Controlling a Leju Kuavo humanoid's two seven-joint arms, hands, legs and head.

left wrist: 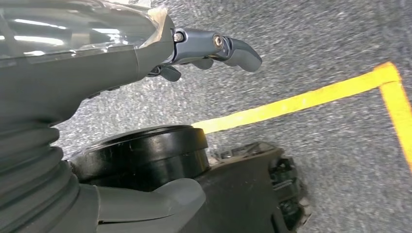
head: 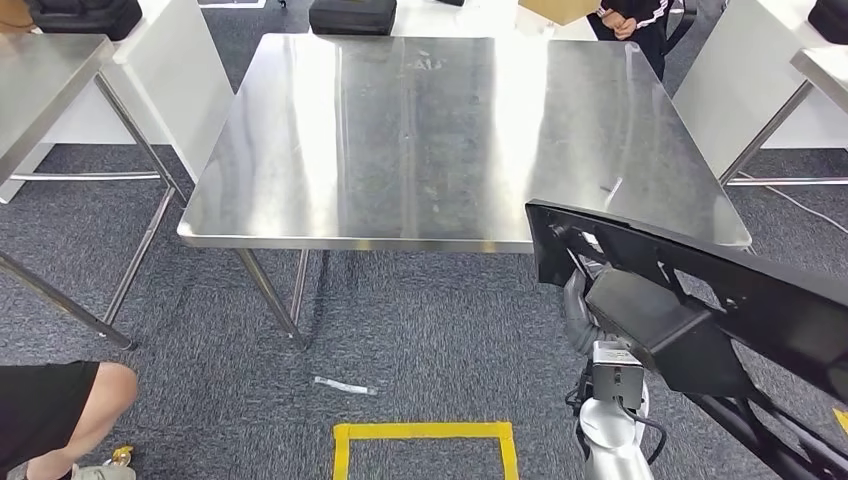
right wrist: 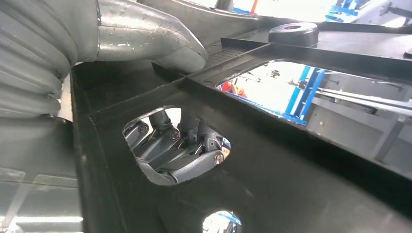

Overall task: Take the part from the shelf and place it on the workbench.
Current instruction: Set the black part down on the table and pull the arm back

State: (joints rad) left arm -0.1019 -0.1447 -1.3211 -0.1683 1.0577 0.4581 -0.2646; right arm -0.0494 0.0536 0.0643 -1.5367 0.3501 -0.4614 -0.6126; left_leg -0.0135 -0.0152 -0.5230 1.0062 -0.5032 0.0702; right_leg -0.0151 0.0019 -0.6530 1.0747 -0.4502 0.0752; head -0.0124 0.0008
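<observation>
Here we see the large black part (head: 700, 300) held in the right hand (right wrist: 175, 158), low at the right of the head view, out over the carpeted floor (head: 420, 330) and just short of the near right corner of the steel surface (head: 440, 140). The part is a flat, ribbed plastic frame with open cut-outs; its far end overlaps the surface's near edge in the head view, but we cannot tell whether it touches. In the right wrist view the dark fingers (right wrist: 160, 145) show through one cut-out, curled against the far side of the frame, while the grey thumb (right wrist: 145, 39) lies along the near side, so the hand grips the part between them.

The left hand (left wrist: 194, 53) hangs over the grey carpet, its fingers (left wrist: 238, 48) bent slightly inward with nothing between them and the thumb; we read it as empty and loosely open.

The surface itself is a bare, scuffed steel top on metal legs. A second steel table (head: 45, 90) stands to its left, and another (head: 825, 60) at the far right edge. On the floor a yellow tape rectangle (head: 425, 432) lies near us, with a small pale strip (head: 343, 385) just beyond it. A person's bent leg (head: 70, 405) shows at the lower left, and another person in dark clothing (head: 635, 25) sits beyond the surface's far right corner. Dark cases (head: 352, 15) rest past the far edge.
</observation>
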